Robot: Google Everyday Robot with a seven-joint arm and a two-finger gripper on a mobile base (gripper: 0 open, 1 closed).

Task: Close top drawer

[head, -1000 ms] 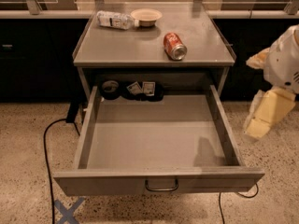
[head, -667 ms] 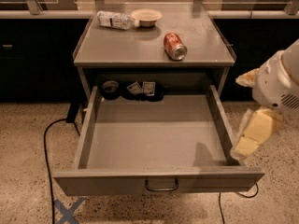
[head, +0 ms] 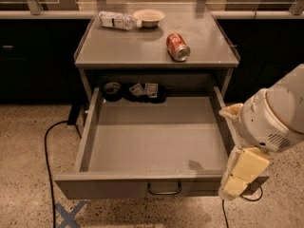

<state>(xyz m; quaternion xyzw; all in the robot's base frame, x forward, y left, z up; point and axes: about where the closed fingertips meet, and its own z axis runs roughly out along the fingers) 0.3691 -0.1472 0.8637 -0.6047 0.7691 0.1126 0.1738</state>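
Observation:
The top drawer [head: 109,186] is a wide shallow grey metal drawer, pulled far out of the cabinet toward me. Its flat front carries a small wire loop handle [head: 164,190] at the centre. The drawer floor is mostly bare, with a black round item [head: 112,90] and small packets [head: 145,90] at the very back under the cabinet top. My gripper [head: 236,186], cream coloured on a white arm [head: 275,120], hangs at the drawer's right front corner, overlapping the end of the front panel. The lower drawers are hidden behind the open one.
On the cabinet top [head: 123,46] lie a plastic bottle [head: 117,20], a pale bowl [head: 149,17] and a red can [head: 177,47] on its side. A black cable [head: 47,151] runs over the speckled floor at left. A blue tape cross [head: 70,215] marks the floor. Dark counters stand behind.
My arm has moved left and down, from beside the cabinet's right side to the drawer's right front corner. The drawer has not moved.

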